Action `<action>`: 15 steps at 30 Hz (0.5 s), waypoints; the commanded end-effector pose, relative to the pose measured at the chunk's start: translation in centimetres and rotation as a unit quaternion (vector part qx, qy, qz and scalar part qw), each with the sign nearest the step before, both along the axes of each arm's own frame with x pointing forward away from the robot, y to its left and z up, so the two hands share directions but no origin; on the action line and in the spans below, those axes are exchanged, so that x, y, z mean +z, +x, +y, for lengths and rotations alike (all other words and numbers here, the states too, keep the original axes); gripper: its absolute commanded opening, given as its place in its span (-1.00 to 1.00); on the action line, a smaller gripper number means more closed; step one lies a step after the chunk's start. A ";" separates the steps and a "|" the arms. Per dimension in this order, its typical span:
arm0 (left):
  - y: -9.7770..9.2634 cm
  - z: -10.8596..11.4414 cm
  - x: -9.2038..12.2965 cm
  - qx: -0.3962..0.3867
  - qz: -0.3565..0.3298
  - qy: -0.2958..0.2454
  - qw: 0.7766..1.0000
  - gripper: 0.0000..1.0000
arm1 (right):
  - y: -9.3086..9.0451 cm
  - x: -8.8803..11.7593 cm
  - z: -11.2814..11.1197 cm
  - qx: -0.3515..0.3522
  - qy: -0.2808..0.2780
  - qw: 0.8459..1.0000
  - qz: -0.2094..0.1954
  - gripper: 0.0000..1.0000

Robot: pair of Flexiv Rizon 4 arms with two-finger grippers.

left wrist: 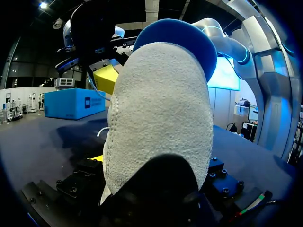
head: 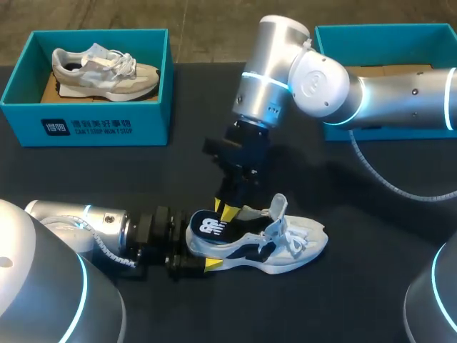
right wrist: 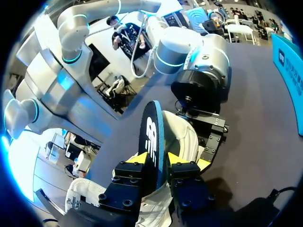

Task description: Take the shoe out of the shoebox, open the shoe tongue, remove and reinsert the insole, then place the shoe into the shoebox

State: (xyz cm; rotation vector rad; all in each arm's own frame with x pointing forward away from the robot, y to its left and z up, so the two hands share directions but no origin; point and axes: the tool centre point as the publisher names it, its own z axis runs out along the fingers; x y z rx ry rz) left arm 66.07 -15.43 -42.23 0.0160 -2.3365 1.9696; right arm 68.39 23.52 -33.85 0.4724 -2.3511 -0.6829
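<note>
The shoe [head: 285, 243] stands upright on the bench [head: 371, 300], low in the middle of the frame, toe pointing right. The left arm [head: 78, 218] comes in from the lower left. Its jaws look closed across the heel, which fills the left wrist view, so I judge them to be pinning the shoe.

The right arm [head: 385, 96] reaches down from the upper right. Its jaws are nearly closed around the dark blue insole [head: 209, 229] at its heel end, not yet pinching it. In the right wrist view the insole stands edge-on between the two yellow tips. It sits partly out of the collar.

To do this step well, keep the heel pinned. Move the insole along the shoe's length rather than sideways, so it neither folds nor drags the shoe.

The raised tongue [head: 278, 207] and loose laces [head: 289, 239] lie just ahead and could snag. The two sets of jaws crowd each other at the heel, leaving little room.

A blue box [head: 93, 125] holding another shoe [head: 107, 71] sits at upper left. A second box [head: 378, 32] sits at upper right behind the right arm. Both are well apart from the work.
</note>
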 end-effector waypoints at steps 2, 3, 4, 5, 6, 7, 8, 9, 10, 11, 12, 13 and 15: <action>0.0 0.1 0.0 0.001 0.000 0.000 1.000 -1.00 | 0.0 -0.2 0.2 0.002 0.000 1.000 0.002 -0.93; 0.0 0.1 0.0 0.001 0.000 0.000 1.000 -1.00 | -0.1 -0.2 0.3 0.003 0.000 1.000 0.002 -0.85; 0.0 0.1 0.0 0.001 0.000 0.000 1.000 -1.00 | -0.1 -0.1 0.3 0.003 -0.001 1.000 0.002 -0.75; 0.0 0.1 0.0 0.001 0.000 0.000 1.000 -1.00 | -0.1 -0.1 0.3 0.004 -0.001 1.000 0.003 -0.66; 0.0 0.1 0.0 0.001 0.000 0.000 1.000 -1.00 | -0.1 -0.1 0.4 0.005 -0.002 1.000 0.003 -0.65; 0.0 0.1 0.0 0.001 0.000 0.000 1.000 -1.00 | -0.2 -0.1 0.5 0.006 -0.002 1.000 0.004 -0.64; 0.0 0.1 0.0 0.001 0.000 0.000 1.000 -1.00 | -0.3 -0.1 0.5 0.007 -0.003 1.000 0.005 -0.63; 0.0 0.1 0.0 0.001 0.000 0.000 1.000 -1.00 | -0.4 -0.2 0.5 0.007 -0.003 1.000 0.006 -0.62; 0.0 0.1 0.0 0.001 0.000 0.000 1.000 -1.00 | -0.4 -0.2 0.5 0.007 -0.002 1.000 0.007 -0.57; 0.0 0.1 0.0 0.001 0.000 0.000 1.000 -1.00 | -0.5 -0.2 0.4 0.007 -0.003 1.000 0.009 -0.51; 0.0 0.1 0.0 0.001 0.000 0.000 1.000 -1.00 | -0.5 -0.2 0.4 0.007 -0.003 1.000 0.010 -0.52; 0.0 0.1 0.0 0.001 0.000 0.000 1.000 -1.00 | -0.5 -0.2 0.4 0.007 -0.003 1.000 0.011 -0.52; 0.0 0.1 0.0 0.001 0.000 0.000 1.000 -1.00 | -0.7 -0.2 0.4 0.008 -0.004 1.000 0.012 -0.53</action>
